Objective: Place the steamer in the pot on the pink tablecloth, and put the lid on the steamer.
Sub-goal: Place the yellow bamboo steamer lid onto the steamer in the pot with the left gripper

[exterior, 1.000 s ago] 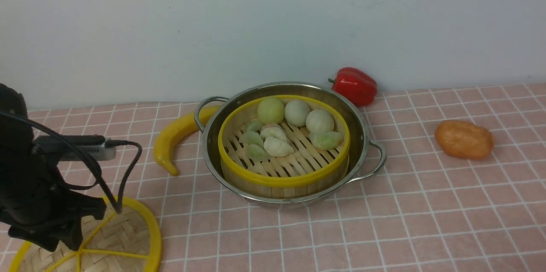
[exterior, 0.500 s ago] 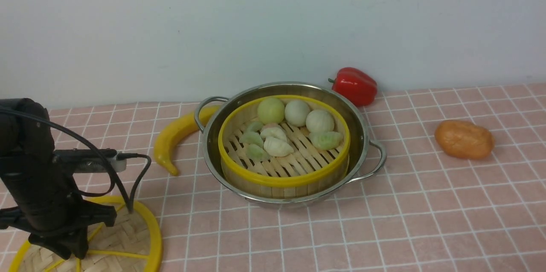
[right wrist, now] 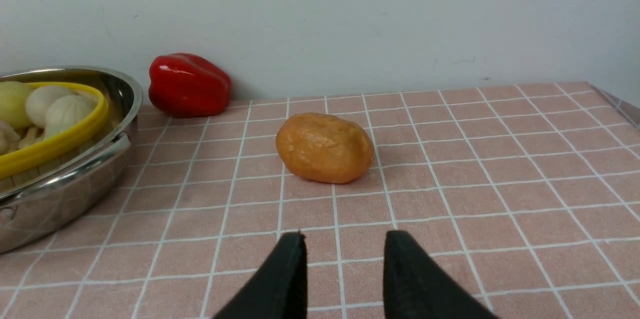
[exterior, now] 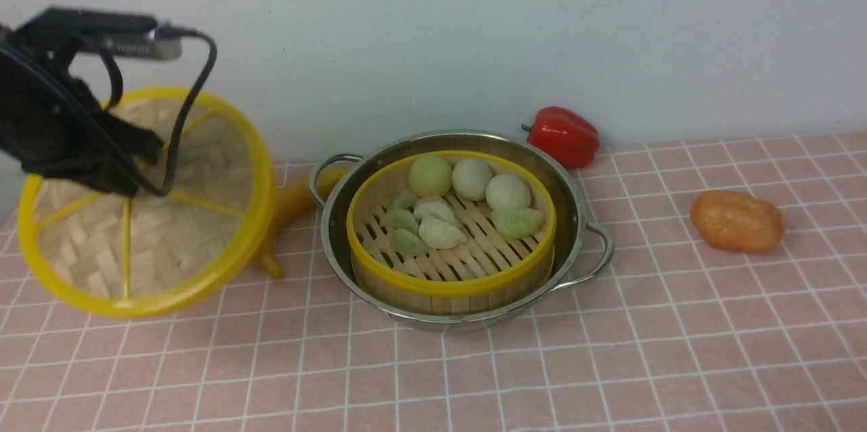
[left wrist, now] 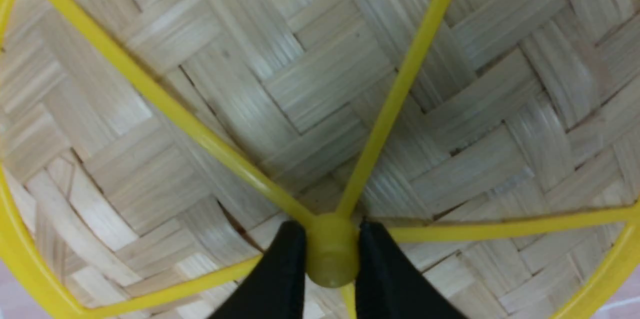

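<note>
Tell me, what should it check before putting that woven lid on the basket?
1. The left tool pinches the knob of the lid: ok.
2. The lid hangs clear of the cloth: ok.
3. The lid is level: not ok, it tilts steeply.
4. The basket sits inside the pot: ok.
5. The buns stay below the basket's rim: cannot tell.
6. The right tool is open, empty, away from the pot: ok.

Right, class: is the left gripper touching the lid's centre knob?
Touching. The left wrist view shows the left gripper with its two black fingers pressed against opposite sides of the yellow knob on the lid, no gap.
</note>
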Robot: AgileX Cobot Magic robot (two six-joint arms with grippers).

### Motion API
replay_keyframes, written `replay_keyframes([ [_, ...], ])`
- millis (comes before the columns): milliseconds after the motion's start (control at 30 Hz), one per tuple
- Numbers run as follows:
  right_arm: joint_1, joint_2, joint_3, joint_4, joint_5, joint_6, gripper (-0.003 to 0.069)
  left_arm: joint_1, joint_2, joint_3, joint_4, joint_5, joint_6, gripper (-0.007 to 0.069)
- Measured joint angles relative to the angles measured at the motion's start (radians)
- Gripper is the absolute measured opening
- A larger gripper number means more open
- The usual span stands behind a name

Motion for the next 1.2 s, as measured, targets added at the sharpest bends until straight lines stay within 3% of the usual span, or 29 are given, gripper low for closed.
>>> replay_keyframes([
  [200,0.000,0.000,0.000,0.000,0.000,0.000,0.0240,-0.198,0.076,-0.224,-0.058,0.016,0.318,0.0116],
  [400,0.000,0.000,0.000,0.000,0.000,0.000,0.0240,-0.407,0.221,-0.312,0.051,0.023,0.533,0.0116],
  [667,0.000,0.000,0.000,0.000,0.000,0.000,0.0242,-0.553,0.403,-0.367,0.217,0.034,0.570,0.0116],
  [833,0.000,0.000,0.000,0.000,0.000,0.000,0.0242,-0.578,0.471,-0.389,0.279,0.010,0.534,0.0116],
  [1200,0.000,0.000,0.000,0.000,0.000,0.000,0.0242,-0.584,0.479,-0.394,0.289,-0.062,0.495,0.0116],
])
